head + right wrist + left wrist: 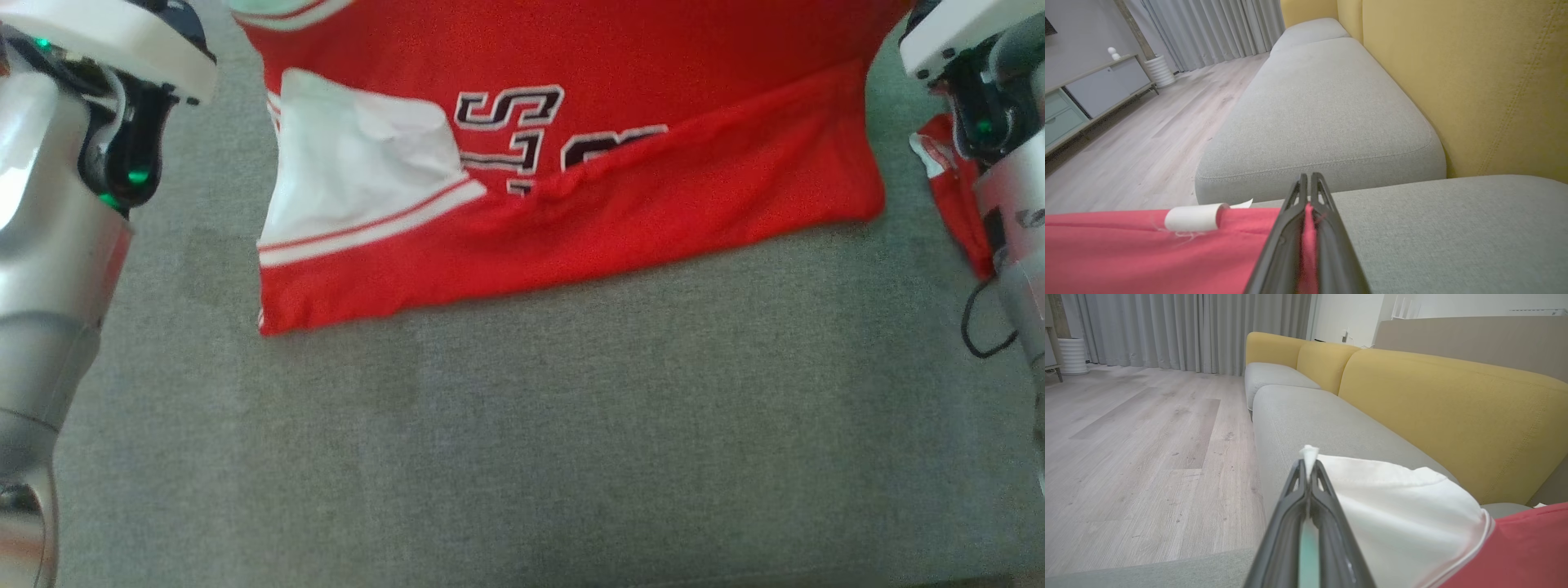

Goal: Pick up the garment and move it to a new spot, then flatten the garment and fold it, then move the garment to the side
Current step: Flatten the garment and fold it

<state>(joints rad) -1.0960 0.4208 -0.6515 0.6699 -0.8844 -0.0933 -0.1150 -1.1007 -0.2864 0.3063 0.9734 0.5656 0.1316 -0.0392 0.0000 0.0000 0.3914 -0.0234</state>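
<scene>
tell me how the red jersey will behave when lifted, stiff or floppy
Probably floppy: the red jersey creases and folds over itself between the left gripper and right gripper. Likely light, since each holds it by a thin pinch of cloth. Its lower edge lies on the grey seat, so it may drag.

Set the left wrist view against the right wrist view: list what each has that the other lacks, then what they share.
Left wrist view, not the right: the left claw shut on the jersey's white section.
Right wrist view, not the left: the right claw shut on red cloth, a rolled white label, a sideboard.
Both: the red jersey, grey seat cushions, yellow backrest, curtains, wooden floor.
</scene>
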